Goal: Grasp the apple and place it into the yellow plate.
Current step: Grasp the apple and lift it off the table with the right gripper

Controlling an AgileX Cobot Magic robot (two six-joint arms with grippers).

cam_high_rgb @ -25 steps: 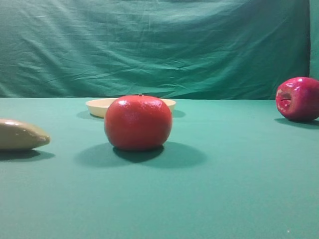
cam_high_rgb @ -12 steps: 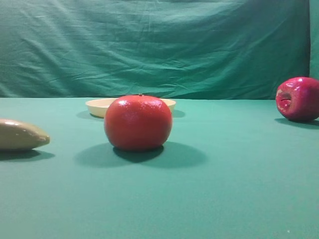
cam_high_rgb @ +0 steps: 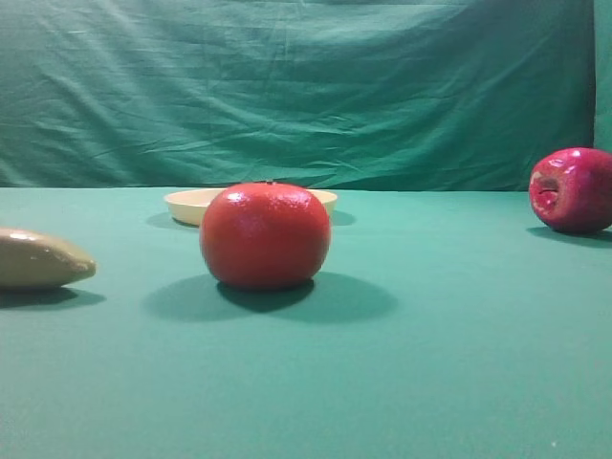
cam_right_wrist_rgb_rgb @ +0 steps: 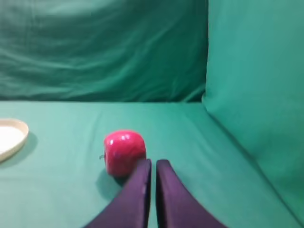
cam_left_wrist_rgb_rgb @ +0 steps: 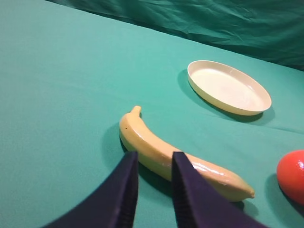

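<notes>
**A:** Start at the left. What do you see?

**B:** A pale tan-yellow plastic banana [cam_left_wrist_rgb_rgb: 175, 159] lying on the green cloth table [cam_high_rgb: 459, 382], with the left gripper [cam_left_wrist_rgb_rgb: 153, 190] hanging just above it, dark fingers a narrow gap apart and gripping nothing. Only the banana's blunt end shows in the high view.

**A:** And further along?

**B:** The shallow round cream-yellow plate [cam_left_wrist_rgb_rgb: 229, 87] sits empty toward the back. In front of it, from the high camera, stands a big orange-red dimpled round fruit [cam_high_rgb: 265, 235], hiding the middle of the plate's rim.

**A:** The apple?

**B:** The glossy crimson-pink apple [cam_high_rgb: 572, 189] is far out on the right edge, pale notch facing left, well apart from the plate. The right gripper [cam_right_wrist_rgb_rgb: 151, 187] points at it from the near side, fingers pressed nearly together, empty.

**A:** Has anything moved in the last second?

**B:** Nothing I can make out. Fruit, plate and banana lie exactly where they did a second ago, and no arm has entered the high view.

**A:** So what does that mean?

**B:** I'd judge the task hasn't really started. The right gripper would need to spread its fingers before it can close round the apple, then carry it leftward past the round fruit to the plate.
</notes>
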